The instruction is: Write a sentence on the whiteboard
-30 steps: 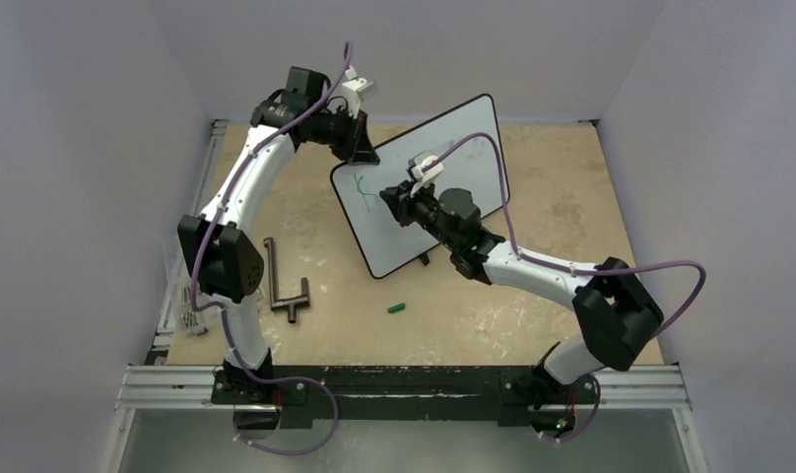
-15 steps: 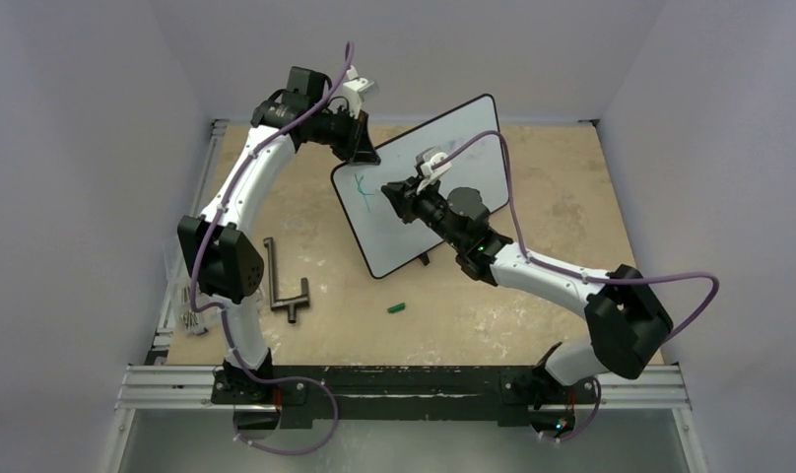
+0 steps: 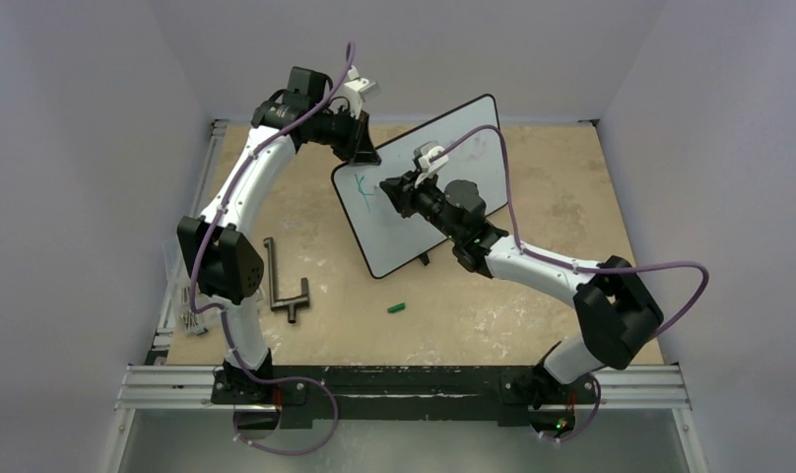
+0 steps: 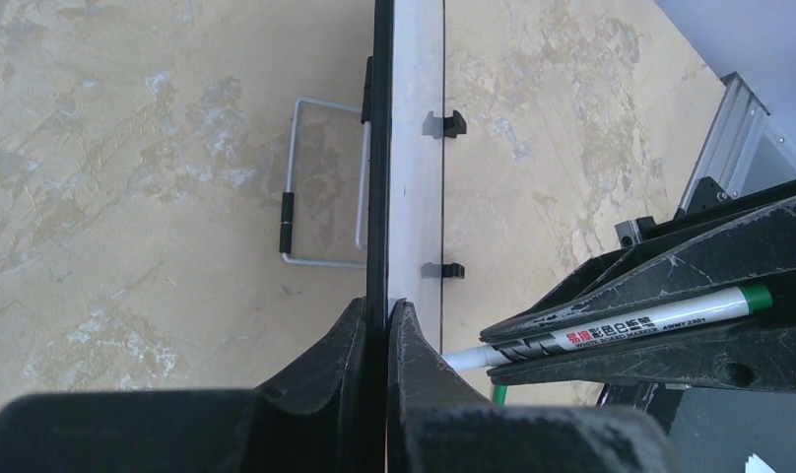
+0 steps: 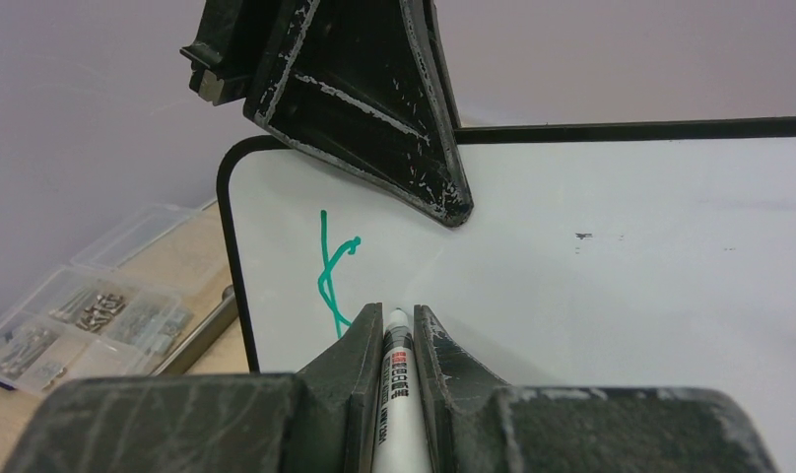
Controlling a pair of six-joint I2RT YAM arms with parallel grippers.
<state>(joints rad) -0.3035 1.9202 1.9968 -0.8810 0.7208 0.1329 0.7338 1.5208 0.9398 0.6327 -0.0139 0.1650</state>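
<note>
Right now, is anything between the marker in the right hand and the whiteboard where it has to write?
Nothing visible. The marker in the right hand points at bare whiteboard just right of the green stroke. The left hand grips the board's top edge, above that spot and out of the path.

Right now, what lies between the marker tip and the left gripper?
Only bare whiteboard, in the right wrist view; the green stroke sits left of the marker.
</note>
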